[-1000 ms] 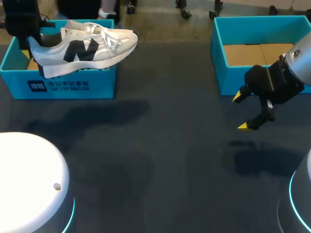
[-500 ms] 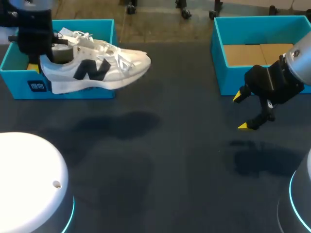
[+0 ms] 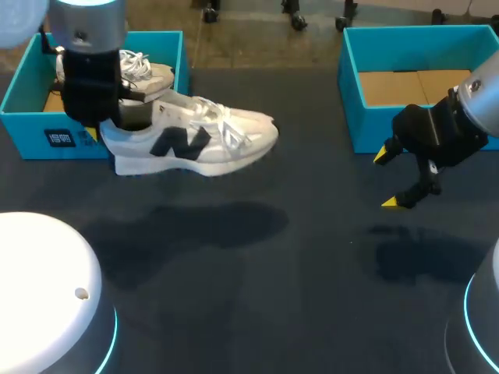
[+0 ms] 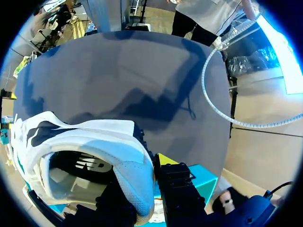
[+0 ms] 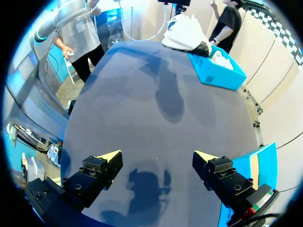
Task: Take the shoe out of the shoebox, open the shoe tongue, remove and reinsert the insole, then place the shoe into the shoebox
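Head view, looking down on a dark table [image 3: 312, 304]. My left pincer [image 3: 113, 125] is clamped on the heel of a white shoe [image 3: 203, 140] that has a dark letter on its side. One finger is inside the shoe's opening and the other is outside, behind the heel. The shoe hangs roughly level above the table, with its shadow on the surface below. Its toe points away from the left pincer, toward my right arm's side.

Just behind the left pincer stands the open blue shoebox [image 3: 39, 125]. The held shoe is outside it, with its heel in front of the box's near wall. A second white shoe [image 3: 152, 74] lies inside the shoebox, behind the pincer.

Left wrist view: the padded heel collar sits between my fingers [image 4: 177, 184], gripped from both sides. A corner of the blue shoebox shows under the pincer.

My right pincer [image 3: 392, 179] hangs above the table, well apart from the shoe. It is spread wide and holds nothing. Just behind it stands a second blue box [image 3: 348, 101] with a cardboard floor.

Right wrist view: only bare table lies between the two yellow tips. The shoe and shoebox are far ahead across the table.
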Available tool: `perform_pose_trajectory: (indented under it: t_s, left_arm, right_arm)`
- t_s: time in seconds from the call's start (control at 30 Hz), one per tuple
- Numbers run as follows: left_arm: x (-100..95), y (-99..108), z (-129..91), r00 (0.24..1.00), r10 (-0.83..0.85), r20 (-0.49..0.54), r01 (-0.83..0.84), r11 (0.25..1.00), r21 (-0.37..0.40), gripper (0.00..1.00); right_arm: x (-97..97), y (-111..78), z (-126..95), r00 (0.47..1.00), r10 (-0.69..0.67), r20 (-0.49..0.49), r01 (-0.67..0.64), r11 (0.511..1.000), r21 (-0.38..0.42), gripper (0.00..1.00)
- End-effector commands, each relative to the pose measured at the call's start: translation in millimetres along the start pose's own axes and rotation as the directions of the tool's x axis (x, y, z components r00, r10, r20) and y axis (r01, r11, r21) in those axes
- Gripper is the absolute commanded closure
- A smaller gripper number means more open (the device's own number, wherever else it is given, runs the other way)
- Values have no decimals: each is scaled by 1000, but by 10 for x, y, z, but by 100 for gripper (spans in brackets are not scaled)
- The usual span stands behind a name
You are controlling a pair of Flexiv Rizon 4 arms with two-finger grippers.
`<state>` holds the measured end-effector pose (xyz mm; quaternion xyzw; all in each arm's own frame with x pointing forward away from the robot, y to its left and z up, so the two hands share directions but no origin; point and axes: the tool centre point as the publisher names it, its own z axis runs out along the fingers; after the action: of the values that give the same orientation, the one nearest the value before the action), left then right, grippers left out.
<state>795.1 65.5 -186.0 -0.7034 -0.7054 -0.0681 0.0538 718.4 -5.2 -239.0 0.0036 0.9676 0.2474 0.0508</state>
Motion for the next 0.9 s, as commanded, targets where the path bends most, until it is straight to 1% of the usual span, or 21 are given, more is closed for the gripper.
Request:
perform_pose_trajectory:
  t_s: [0.03, 0.2, 0.23, 0.47, 0.63, 0.67, 0.73, 0.77, 0.9]
  left_arm:
    - [-146, -108, 64, 1000, -3, -18, 1, 997, -79, 100]
    - [-313, -225, 81, 1000, 5, -22, -7, 996, -91, 100]
    - [-369, -253, 73, 1000, 20, -13, -21, 997, -79, 100]
    - [-650, -383, 65, 999, 30, -12, -31, 995, -99, 100]
    - [-782, -414, 32, 1000, 6, 6, -5, 995, -96, 100]
    - [-782, -414, 32, 1000, 6, 6, -5, 995, -96, 100]
    - [-854, -433, 53, 999, -32, -8, 31, 995, -91, 100]
    - [-866, -438, 65, 998, -60, -20, 58, 994, -92, 100]
    - [-866, -438, 65, 998, -60, -20, 58, 994, -92, 100]
  right_arm:
    - [9, 0, 4, 1000, 0, 2, 0, 1000, 2, 0]
    - [9, 0, 4, 1000, 0, 2, 0, 1000, 2, 0]
    - [9, 0, 4, 1000, 0, 2, 0, 1000, 2, 0]
    - [9, 0, 4, 1000, 0, 2, 0, 1000, 2, 0]
    - [9, 0, 4, 1000, 0, 2, 0, 1000, 2, 0]
    - [9, 0, 4, 1000, 0, 2, 0, 1000, 2, 0]
    - [9, 0, 4, 1000, 0, 2, 0, 1000, 2, 0]
    - [9, 0, 4, 1000, 0, 2, 0, 1000, 2, 0]
    - [9, 0, 4, 1000, 0, 2, 0, 1000, 2, 0]
